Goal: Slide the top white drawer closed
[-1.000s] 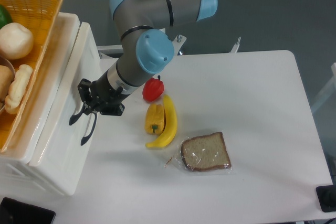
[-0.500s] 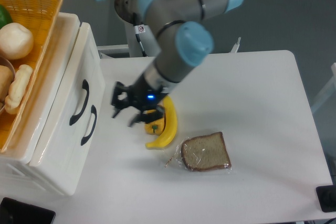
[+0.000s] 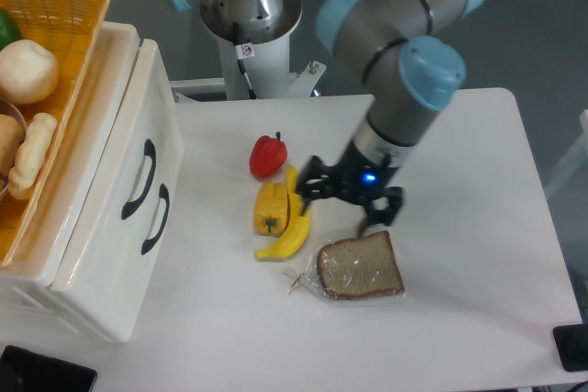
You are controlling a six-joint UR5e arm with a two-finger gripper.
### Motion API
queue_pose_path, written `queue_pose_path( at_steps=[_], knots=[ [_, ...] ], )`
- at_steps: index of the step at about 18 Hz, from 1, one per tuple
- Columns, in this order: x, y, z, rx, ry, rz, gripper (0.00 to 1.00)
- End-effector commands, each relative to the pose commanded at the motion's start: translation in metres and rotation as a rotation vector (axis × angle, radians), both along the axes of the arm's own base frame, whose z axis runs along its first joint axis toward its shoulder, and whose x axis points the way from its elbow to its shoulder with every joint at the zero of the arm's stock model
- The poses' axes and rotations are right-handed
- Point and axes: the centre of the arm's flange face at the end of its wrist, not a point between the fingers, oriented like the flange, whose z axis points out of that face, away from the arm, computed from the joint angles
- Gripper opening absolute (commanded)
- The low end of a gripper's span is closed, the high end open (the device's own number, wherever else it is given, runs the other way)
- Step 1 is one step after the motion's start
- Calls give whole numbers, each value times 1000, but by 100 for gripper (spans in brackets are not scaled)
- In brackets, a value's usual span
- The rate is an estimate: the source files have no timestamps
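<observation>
The pincer (image 3: 344,201) has swung from the drawer handles (rightward) past the banana (image 3: 289,227).

Grey tubular arm (image 3: 404,16) with light-blue joint caps, black jaws lit by a small blue light.

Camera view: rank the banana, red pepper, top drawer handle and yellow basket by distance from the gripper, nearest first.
From the gripper:
1. Banana, just beside it on the cabinet side.
2. Red pepper, farther back on the table.
3. Top white drawer handle, on the cabinet front.
4. Yellow basket, atop the cabinet, farthest.
</observation>
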Motion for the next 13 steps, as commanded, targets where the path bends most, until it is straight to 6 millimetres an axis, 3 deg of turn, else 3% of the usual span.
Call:
queue_pose_path(
  at_steps=[3, 10, 13],
  knots=[
    [-28, -11, -12, -33, 27, -44, 100],
    [-49, -31, -23, -84, 112, -420, 100],
    [-61, -48, -20, -80, 128, -469, 100]
  ],
)
